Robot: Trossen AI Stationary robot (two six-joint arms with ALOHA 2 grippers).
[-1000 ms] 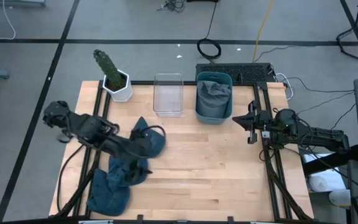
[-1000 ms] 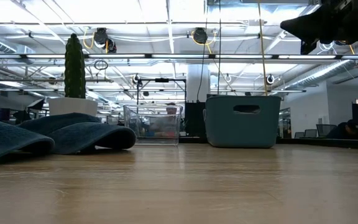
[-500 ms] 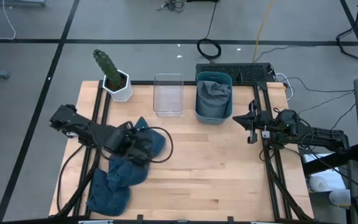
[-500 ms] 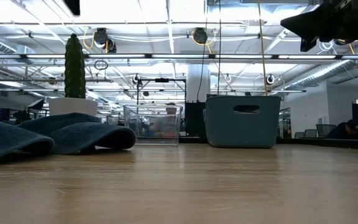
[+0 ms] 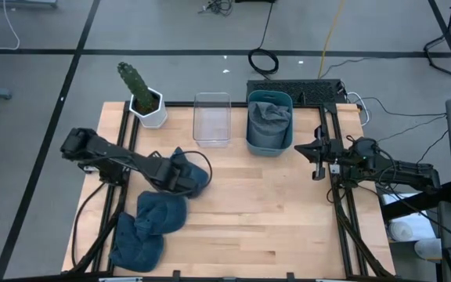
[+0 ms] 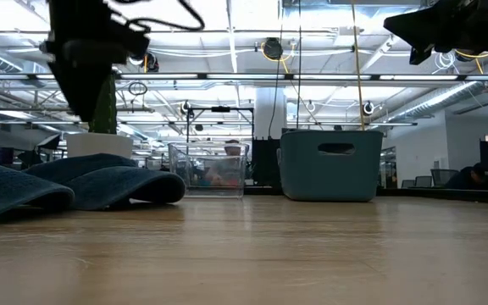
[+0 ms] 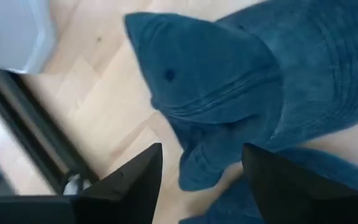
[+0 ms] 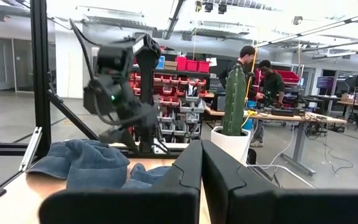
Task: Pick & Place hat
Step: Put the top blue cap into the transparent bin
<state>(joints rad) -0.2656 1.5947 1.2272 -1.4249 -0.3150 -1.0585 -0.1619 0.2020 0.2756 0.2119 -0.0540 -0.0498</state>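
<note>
Three blue hats lie flat on the table's left half: one [image 5: 197, 178] [image 7: 216, 81] under my left gripper, one [image 5: 161, 213] nearer, and one [image 5: 137, 247] by the near edge. My left gripper [image 5: 183, 177] [image 7: 201, 180] hangs open above the first hat, pointing steeply down. Its two fingers stand on either side of the hat's near edge, clear of it. A teal bin [image 5: 269, 124] at the far side holds another blue hat [image 5: 269, 113]. My right gripper [image 5: 313, 153] [image 8: 202, 163] waits shut at the table's right edge, raised and empty.
A clear plastic box [image 5: 212, 119] stands left of the teal bin. A potted cactus [image 5: 144, 95] stands at the far left corner. Bare wood [image 5: 265, 211] spreads over the middle and right of the table. People stand in the room beyond the table.
My left gripper has come down and gone toward the table's far edge, from over the middle hat to over the far hat. It has tipped to point steeply down and now shows in the low view. The hats lie as before.
</note>
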